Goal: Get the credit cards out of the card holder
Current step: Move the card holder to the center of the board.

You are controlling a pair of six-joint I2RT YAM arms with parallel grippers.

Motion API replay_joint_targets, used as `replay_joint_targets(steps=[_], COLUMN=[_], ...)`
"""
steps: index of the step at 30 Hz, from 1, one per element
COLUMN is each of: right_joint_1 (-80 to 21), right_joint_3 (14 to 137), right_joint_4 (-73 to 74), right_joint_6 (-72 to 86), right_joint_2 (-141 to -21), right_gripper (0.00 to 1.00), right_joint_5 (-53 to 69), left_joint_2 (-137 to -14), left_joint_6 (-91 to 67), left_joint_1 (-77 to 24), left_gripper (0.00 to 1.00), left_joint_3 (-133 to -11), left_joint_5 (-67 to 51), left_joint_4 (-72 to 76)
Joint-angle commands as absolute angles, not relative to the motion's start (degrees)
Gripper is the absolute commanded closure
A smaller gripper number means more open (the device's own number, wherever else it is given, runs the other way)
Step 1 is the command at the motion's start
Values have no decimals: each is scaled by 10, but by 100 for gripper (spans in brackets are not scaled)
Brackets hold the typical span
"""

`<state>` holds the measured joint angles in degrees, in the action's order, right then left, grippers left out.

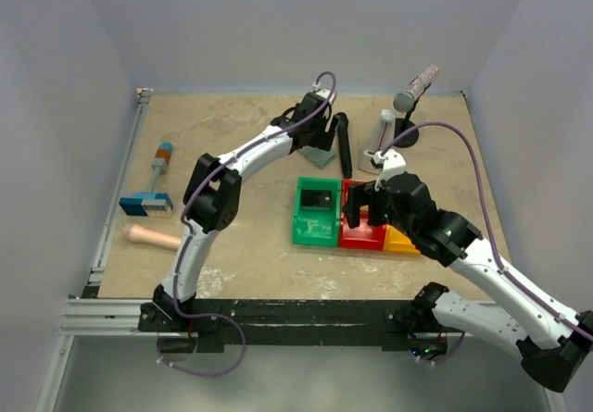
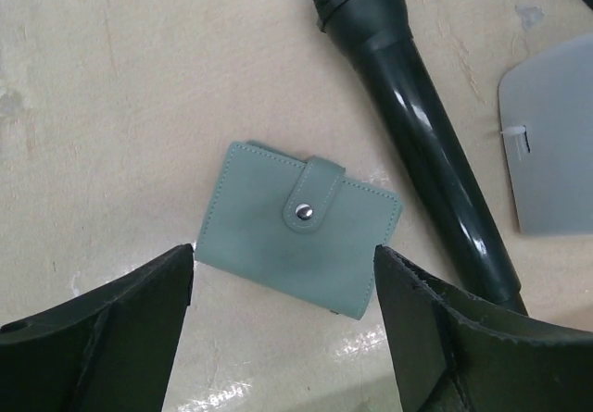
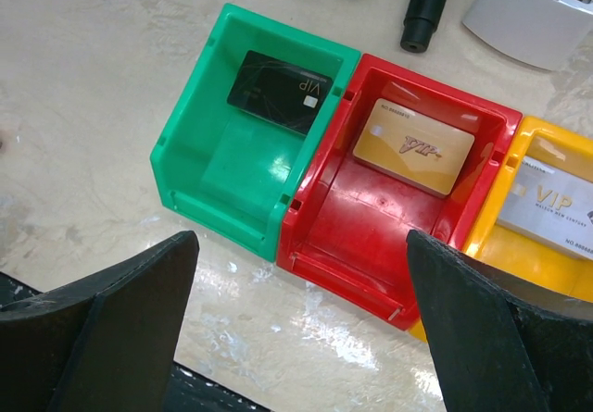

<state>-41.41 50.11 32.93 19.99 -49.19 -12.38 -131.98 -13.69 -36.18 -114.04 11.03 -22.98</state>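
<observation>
The grey-blue card holder (image 2: 296, 231) lies shut on the table with its snap tab fastened; it also shows in the top view (image 1: 321, 158). My left gripper (image 2: 283, 262) hovers just above it, open, its jaws wide on either side of the holder's near edge. The dark card (image 3: 278, 91) lies in the green bin (image 3: 190, 157). The tan-orange card (image 3: 414, 145) lies in the red bin (image 3: 371, 245). The pale greyish card (image 3: 556, 208) lies in the yellow bin (image 3: 533, 134). My right gripper (image 3: 301, 245) is open and empty above the bins' near edge.
A black microphone (image 2: 417, 125) lies right of the holder, and a grey stand base (image 2: 551, 143) lies beyond it. A microphone stand (image 1: 408, 106) is at the far right. A blue-and-orange tool (image 1: 153, 185) and a peach handle (image 1: 153, 236) lie at the left.
</observation>
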Motion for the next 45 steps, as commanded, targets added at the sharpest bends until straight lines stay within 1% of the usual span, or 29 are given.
replay_joint_targets(steps=[1, 2, 9, 12, 20, 27, 33, 45], right_joint_1=[-414, -414, -414, -414, -414, -413, -413, -413], right_joint_3=[493, 491, 490, 487, 483, 482, 479, 478], right_joint_4=[318, 318, 319, 318, 320, 321, 323, 323], right_joint_6=[208, 208, 214, 214, 216, 219, 221, 226], right_joint_2=[-469, -467, -463, -461, -461, -461, -456, -459], right_gripper=[1, 1, 1, 1, 1, 1, 1, 1], right_joint_5=[-122, -120, -108, -109, -106, -105, -106, -108], left_joint_2=[-1353, -1360, -1400, -1425, -1448, -1441, -1432, -1346], left_joint_6=[-80, -78, -64, -65, -42, -45, -57, -90], left_joint_1=[-362, -362, -363, -366, -370, -361, -331, -277], left_gripper=[20, 22, 28, 31, 31, 33, 35, 38], left_joint_3=[-1203, -1215, -1278, -1327, -1337, -1316, -1297, -1143], left_joint_5=[118, 114, 103, 107, 139, 149, 152, 171], left_joint_4=[-276, -286, -342, -392, -429, -444, -459, -425])
